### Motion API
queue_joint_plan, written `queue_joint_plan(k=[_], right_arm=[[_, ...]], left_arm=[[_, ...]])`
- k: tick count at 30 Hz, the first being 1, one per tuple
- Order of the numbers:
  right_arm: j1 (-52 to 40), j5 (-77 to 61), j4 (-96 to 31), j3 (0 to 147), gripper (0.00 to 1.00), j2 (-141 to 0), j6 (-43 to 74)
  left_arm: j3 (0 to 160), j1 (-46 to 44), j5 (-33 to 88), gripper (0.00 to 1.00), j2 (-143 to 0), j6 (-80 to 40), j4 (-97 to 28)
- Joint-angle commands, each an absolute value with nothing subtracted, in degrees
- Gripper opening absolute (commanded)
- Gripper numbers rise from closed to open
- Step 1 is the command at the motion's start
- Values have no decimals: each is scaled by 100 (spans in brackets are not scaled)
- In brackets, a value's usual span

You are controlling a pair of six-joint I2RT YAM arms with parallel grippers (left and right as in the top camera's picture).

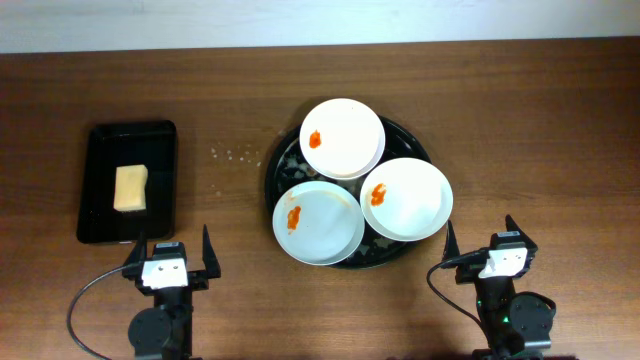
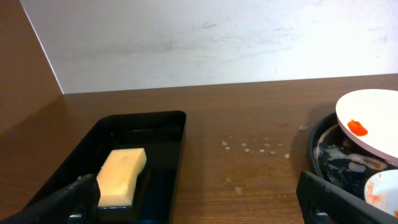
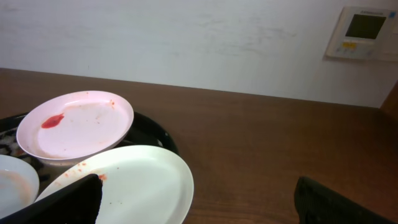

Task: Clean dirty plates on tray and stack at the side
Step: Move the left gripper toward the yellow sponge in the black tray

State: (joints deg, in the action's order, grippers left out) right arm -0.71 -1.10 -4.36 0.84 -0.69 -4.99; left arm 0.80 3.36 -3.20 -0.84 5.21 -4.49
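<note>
Three white plates lie on the round black tray (image 1: pixel 283 160) at the table's middle: a back plate (image 1: pixel 345 135), a front left plate (image 1: pixel 320 225) and a right plate (image 1: pixel 410 198), each with a red-orange smear. In the right wrist view the back plate (image 3: pixel 78 124) and right plate (image 3: pixel 134 183) show. The back plate (image 2: pixel 373 121) and the tray (image 2: pixel 329 155) show in the left wrist view. My left gripper (image 1: pixel 168 262) is open and empty at the front left. My right gripper (image 1: pixel 490 246) is open and empty at the front right, just right of the tray.
A black rectangular tray (image 1: pixel 100 180) at the left holds a yellow sponge (image 1: pixel 131 188), also in the left wrist view (image 2: pixel 122 174). White specks (image 1: pixel 230 153) dot the wood between the two trays. A wall panel (image 3: pixel 364 31) hangs behind.
</note>
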Motion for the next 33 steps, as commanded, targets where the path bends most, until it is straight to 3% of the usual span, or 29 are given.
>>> queue_joint_plan(k=[1, 7, 12, 16, 20, 26, 33], right_arm=[[-36, -123, -425, 32, 99, -21, -537], [-36, -176, -421, 32, 99, -19, -532], [-36, -1166, -119, 51, 99, -21, -460], [-36, -1188, -646, 539, 99, -104, 97], [-36, -1253, -1317, 1481, 99, -506, 93], [-36, -1791, -2515, 3483, 99, -2158, 93], [-36, -2335, -4147, 5841, 99, -4274, 91]], left_arm=[[51, 344, -276, 99, -40, 633, -456], [54, 344, -202, 99, -40, 613, -202], [54, 344, 668, 99, -40, 593, 180], [113, 344, 1031, 99, -40, 589, 978], [554, 344, 1028, 99, -123, 589, 1004], [2067, 344, 1031, 99, -1317, 593, -283], [4648, 344, 1168, 100, -3682, 615, -2499]])
